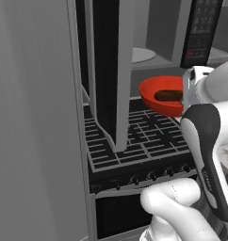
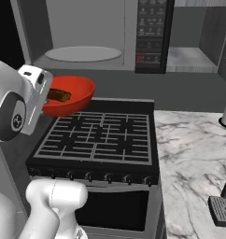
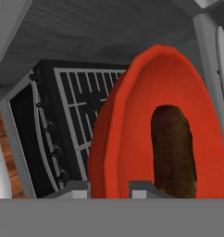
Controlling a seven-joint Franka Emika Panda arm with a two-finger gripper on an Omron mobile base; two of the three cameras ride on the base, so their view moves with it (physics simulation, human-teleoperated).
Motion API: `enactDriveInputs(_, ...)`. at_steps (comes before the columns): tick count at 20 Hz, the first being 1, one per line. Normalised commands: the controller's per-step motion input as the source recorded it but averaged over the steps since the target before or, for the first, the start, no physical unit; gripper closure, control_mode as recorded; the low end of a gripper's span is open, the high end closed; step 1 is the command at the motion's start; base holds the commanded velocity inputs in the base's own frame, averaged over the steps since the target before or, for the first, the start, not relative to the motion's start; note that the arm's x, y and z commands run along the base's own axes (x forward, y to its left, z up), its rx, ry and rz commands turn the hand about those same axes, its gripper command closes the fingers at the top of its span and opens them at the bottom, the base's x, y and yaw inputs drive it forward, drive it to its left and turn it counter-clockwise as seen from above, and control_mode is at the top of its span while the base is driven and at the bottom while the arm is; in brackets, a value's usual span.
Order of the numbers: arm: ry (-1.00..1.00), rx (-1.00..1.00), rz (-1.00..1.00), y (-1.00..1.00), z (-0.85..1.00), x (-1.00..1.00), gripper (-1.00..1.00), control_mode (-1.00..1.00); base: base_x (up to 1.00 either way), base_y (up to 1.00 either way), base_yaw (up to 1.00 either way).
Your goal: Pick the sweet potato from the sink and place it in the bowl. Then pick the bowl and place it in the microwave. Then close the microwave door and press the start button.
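Observation:
My gripper (image 3: pixel 109 190) is shut on the near rim of the red bowl (image 3: pixel 127 120), one fingertip (image 3: pixel 144 189) inside the wall and the other outside. The dark brown sweet potato (image 3: pixel 174 148) lies in the bowl. In the base views the bowl (image 2: pixel 70 95) (image 1: pixel 160 94) hangs above the back of the stove, just below the open microwave (image 2: pixel 82 32), with the sweet potato (image 2: pixel 59 95) inside it. The microwave door (image 1: pixel 106 70) stands swung open to the left. The keypad strip (image 2: pixel 150 32) is right of the cavity. The sink is out of view.
A black stove (image 2: pixel 101 133) with grated burners lies under the bowl. A round turntable plate (image 2: pixel 82 53) rests on the microwave floor. A marble counter (image 2: pixel 194 149) extends right of the stove. A tall grey panel (image 1: pixel 36 117) fills the left side.

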Motion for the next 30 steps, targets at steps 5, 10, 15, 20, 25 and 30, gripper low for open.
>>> enactDriveInputs(5, -0.18, 0.0, 0.17, 0.13, 0.56, 0.48, 1.0, -1.0, 0.0, 0.0, 0.0)
enactDriveInputs(10, -0.11, -0.02, 0.16, 0.4, 0.59, 0.72, 1.0, -1.0, 0.0, 0.0, 0.0)
enactDriveInputs(15, -0.03, -0.08, 0.02, 0.42, 0.36, 0.77, 1.0, -1.0, 0.0, 0.0, 0.0)
enactDriveInputs(20, 0.0, -0.11, 0.0, 0.18, 0.0, 0.97, 1.0, -1.0, 0.0, 0.0, 0.0)
enactDriveInputs(25, 0.0, -0.03, 0.0, -0.08, 0.07, 0.76, 1.0, -1.0, 0.0, 0.0, 0.0)
enactDriveInputs(30, 0.0, 0.0, 0.0, -0.14, 0.08, 0.72, 1.0, -1.0, 0.0, 0.0, 0.0)
